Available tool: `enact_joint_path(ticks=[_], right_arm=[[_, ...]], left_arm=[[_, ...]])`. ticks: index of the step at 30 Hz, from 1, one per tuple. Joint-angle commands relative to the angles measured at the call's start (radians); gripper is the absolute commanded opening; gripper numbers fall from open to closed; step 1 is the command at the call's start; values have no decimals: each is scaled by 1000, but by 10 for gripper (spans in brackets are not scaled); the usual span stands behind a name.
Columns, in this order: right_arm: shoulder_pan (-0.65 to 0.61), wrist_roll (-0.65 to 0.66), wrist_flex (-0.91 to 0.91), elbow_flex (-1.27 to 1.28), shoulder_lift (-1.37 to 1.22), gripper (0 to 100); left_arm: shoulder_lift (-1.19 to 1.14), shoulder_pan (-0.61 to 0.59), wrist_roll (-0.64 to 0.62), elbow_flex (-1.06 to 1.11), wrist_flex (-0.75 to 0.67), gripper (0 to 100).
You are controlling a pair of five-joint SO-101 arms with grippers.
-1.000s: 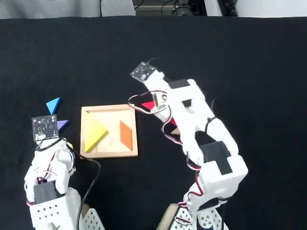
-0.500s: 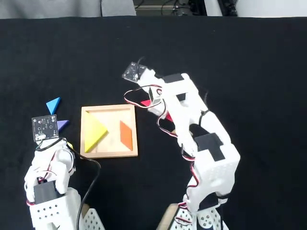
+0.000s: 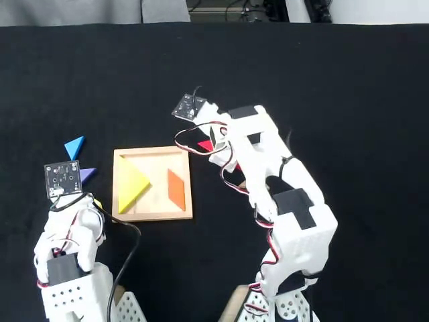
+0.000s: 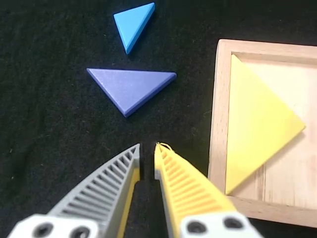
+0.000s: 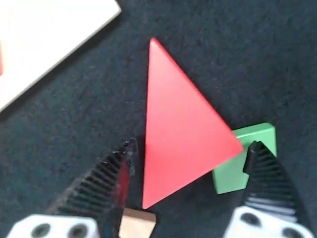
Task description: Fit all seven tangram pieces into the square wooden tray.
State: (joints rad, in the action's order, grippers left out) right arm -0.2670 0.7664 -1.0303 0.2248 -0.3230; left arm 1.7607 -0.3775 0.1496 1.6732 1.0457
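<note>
The red triangle (image 5: pixel 178 134) is bracketed by the right tool (image 5: pixel 191 147), spread wide and empty; the tray (image 3: pixel 153 215) is found near, at 8 o'clock from it.

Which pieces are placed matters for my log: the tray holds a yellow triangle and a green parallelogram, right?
Not quite. The high view shows the parallelogram is orange, not green; the wooden tray does hold it and the yellow triangle.
</note>
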Motion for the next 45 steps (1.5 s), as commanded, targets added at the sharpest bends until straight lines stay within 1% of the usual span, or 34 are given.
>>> enact_joint_path(ticks=[1,6,12,14,18,20,25,28,32,37,38,41,45], right_arm=[[-14,46,18,-38,5,343],[-11,58,14,-94,-77,343],[-14,60,-8,-99,-84,341],[-14,60,-9,-99,-84,307],[-14,57,-8,-101,-84,182],[-14,57,-9,-101,-84,152],[-14,52,-17,-97,-41,185],[-20,52,-92,-99,65,185],[-87,52,-173,-76,231,185],[-259,51,-227,-10,372,185],[-295,46,-235,1,387,185],[-393,-21,-245,21,395,186],[-482,-81,-236,39,360,187]], left_arm=[[5,13,6,-2,-18,66],[5,13,6,-2,-18,66],[5,13,6,-2,-18,66],[5,13,6,-2,-18,66],[5,13,6,-2,-18,66],[5,13,6,-2,-18,66],[5,13,6,-2,-18,66],[5,13,6,-2,-20,66],[5,13,6,-2,-20,66],[5,13,6,-2,-20,66],[5,13,6,-2,-20,66],[5,13,6,-2,-20,66],[5,12,6,-2,-18,66]])
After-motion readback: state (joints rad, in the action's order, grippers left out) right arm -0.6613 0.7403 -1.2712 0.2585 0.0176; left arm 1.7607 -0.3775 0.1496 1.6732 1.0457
